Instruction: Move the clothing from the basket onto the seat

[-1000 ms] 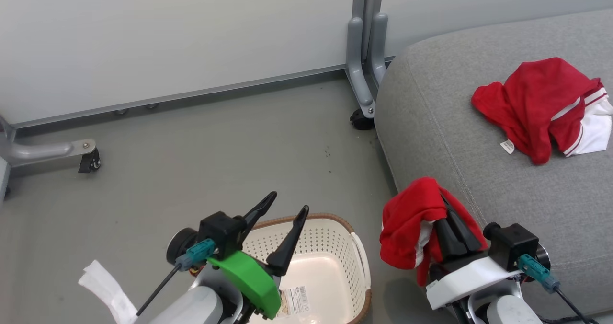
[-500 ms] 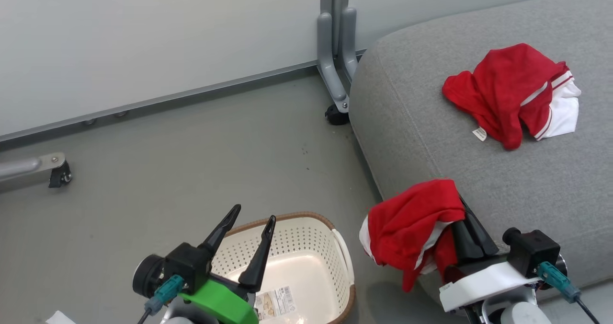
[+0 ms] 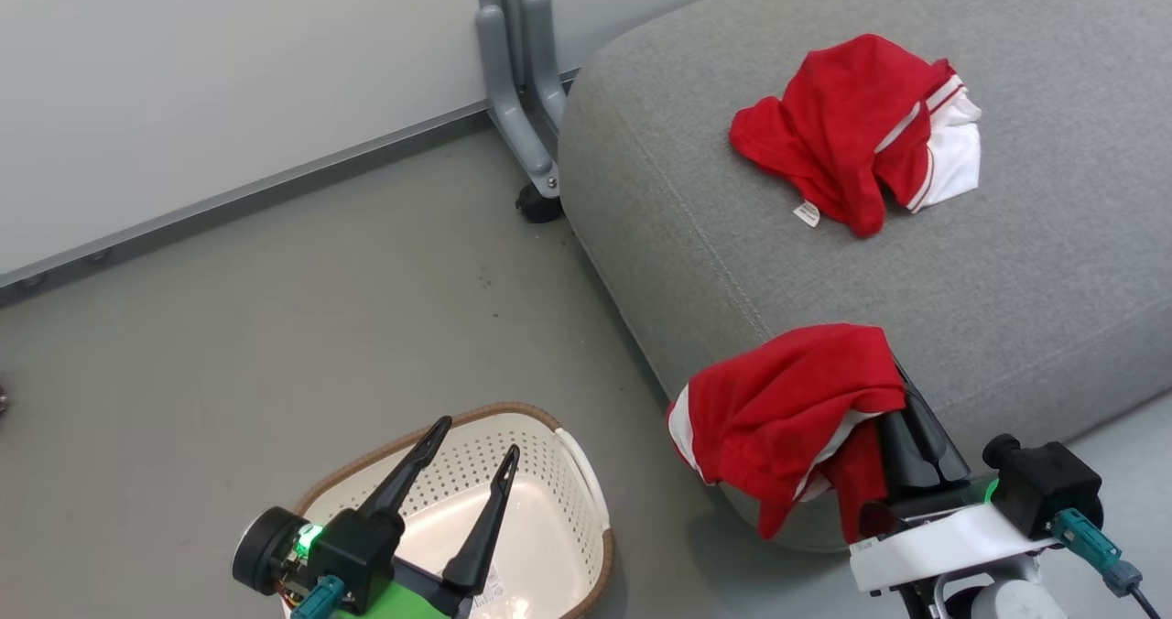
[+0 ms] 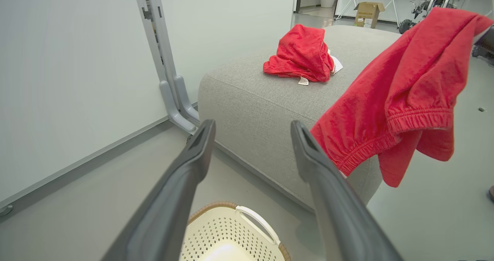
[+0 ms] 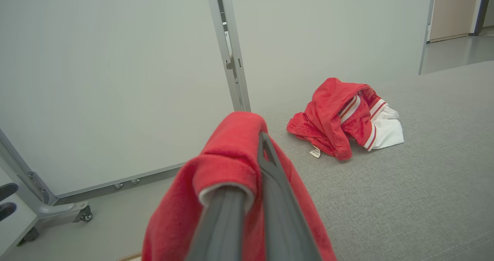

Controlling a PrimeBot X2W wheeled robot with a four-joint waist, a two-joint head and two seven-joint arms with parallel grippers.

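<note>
Right jaws pinch red clothing (image 3: 787,399) by the seat (image 3: 1053,280) (another garment (image 3: 842,124) lies there); left jaws gape empty over the basket (image 3: 554,482)

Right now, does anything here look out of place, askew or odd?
Nothing looks damaged or spilled. One red garment lies crumpled on the seat; a second garment hangs from the shut right pincer by the seat's corner, not yet laid down.
</note>
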